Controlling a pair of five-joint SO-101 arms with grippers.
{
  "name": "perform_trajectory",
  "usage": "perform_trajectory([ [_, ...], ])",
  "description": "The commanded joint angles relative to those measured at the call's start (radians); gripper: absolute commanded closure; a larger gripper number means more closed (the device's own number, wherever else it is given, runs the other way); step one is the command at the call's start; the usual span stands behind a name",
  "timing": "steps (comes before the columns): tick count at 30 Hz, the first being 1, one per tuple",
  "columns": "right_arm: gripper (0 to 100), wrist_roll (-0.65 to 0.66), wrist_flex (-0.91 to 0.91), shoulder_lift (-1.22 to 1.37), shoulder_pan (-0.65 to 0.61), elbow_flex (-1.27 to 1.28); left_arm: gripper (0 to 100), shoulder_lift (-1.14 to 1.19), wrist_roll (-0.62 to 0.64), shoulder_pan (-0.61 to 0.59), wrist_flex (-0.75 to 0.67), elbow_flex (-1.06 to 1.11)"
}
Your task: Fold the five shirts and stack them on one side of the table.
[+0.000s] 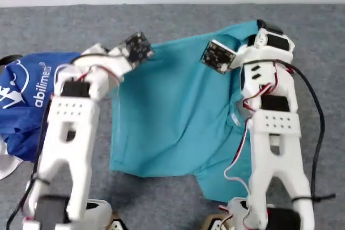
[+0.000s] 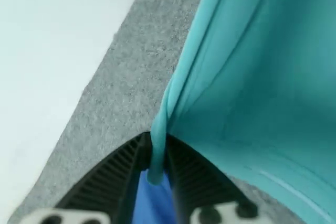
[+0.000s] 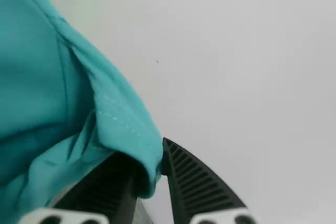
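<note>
- Left gripper (image 2: 157, 153): a folded teal edge is being pinched tight between the jaws.
- Right gripper (image 3: 151, 169): a stitched hem of the same garment is being clamped.
- Teal shirt (image 1: 172, 117): its far edge is being held at about 11 and 1 o'clock in the high view, and the rest is being draped mid-table (image 1: 178, 203).
- Blue shirt (image 1: 24, 95): it is being kept at 9 o'clock.
- Step, as judged: the teal shirt is being spread out flat. The next move probably calls for the held edge to be released.
</note>
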Motion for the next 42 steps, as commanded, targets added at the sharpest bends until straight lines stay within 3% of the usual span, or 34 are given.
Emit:
perform_trajectory([
  [1, 98.8, 0.011, -0.151, 0.067, 0.001, -0.017, 99, 0.115, -0.015, -0.028, -0.026, -0.189],
  [9, 98.8, 0.107, -0.43, 0.275, 0.005, -0.074, 99, 0.313, -0.021, -0.028, -0.025, -0.4],
  [13, 98.8, 0.107, -0.42, 0.384, 0.007, -0.19, 99, 0.356, -0.086, -0.028, -0.025, -0.407],
  [23, 98.2, 0.106, -0.421, 0.561, 0.022, -0.33, 95, 0.364, -0.075, -0.043, -0.011, -0.409],
  [28, 81.2, 0.081, -0.42, 0.565, 0.048, -0.331, 89, 0.367, 0.063, -0.091, 0.018, -0.478],
  [34, 80.1, 0.044, -0.42, 0.567, 0.101, -0.333, 89, 0.365, 0.087, -0.135, 0.028, -0.539],
  [38, 80.1, -0.031, -0.406, 0.538, 0.133, -0.331, 89, 0.344, 0.083, -0.13, 0.221, -0.607],
  [42, 83.9, -0.077, -0.07, 0.43, 0.163, -0.333, 89, 0.333, 0.083, -0.098, 0.474, -0.684],
])
